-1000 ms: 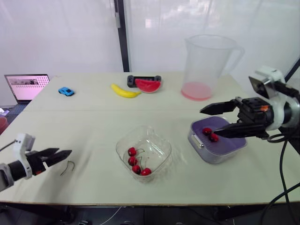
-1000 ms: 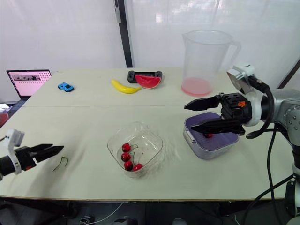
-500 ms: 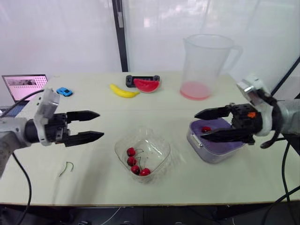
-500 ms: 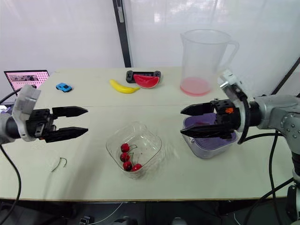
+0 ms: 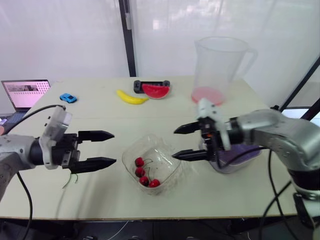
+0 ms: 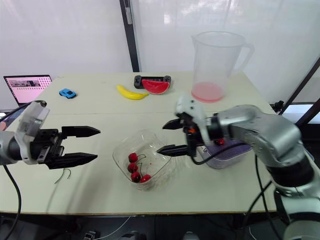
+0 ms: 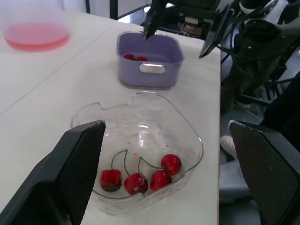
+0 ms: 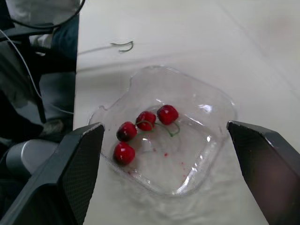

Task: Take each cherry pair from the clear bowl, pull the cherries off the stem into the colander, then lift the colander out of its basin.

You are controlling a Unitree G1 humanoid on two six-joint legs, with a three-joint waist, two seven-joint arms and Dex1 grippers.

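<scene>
Holding nothing in the left gripper (image 5: 114,148): fingers spread wide, one above the other, tips aimed at the bowl (image 5: 166,169) from its left, near but not touching. Holding nothing in the right gripper (image 5: 174,144) either: fingers just as wide apart, tips over the bowl's right rim, facing the left gripper across it.

Lying in the clear bowl: four cherries (image 7: 136,183), bunched at the near-left side, with thin green stems curving up between them.

Sitting just right of the bowl, partly behind the right arm: purple colander (image 7: 149,70), set down in its grey basin (image 5: 227,167). Resting inside it: two loose cherries (image 7: 135,57), close together.

Lying on the table (image 5: 100,120), near and below the left gripper: one bare stem (image 5: 71,179), curved like a hook, apart from the bowl.

Standing at the far right: tall clear pitcher (image 5: 220,65), upright, with a shallow layer of pink liquid at the bottom. Lined up along the far side, well apart from both grippers: banana (image 5: 132,97), watermelon slice (image 5: 156,90) against a dark controller (image 5: 150,83), and a small blue car (image 5: 69,98). Propped open at the far-left edge: laptop (image 5: 25,92), screen lit pink and white, with writing too small to read.
</scene>
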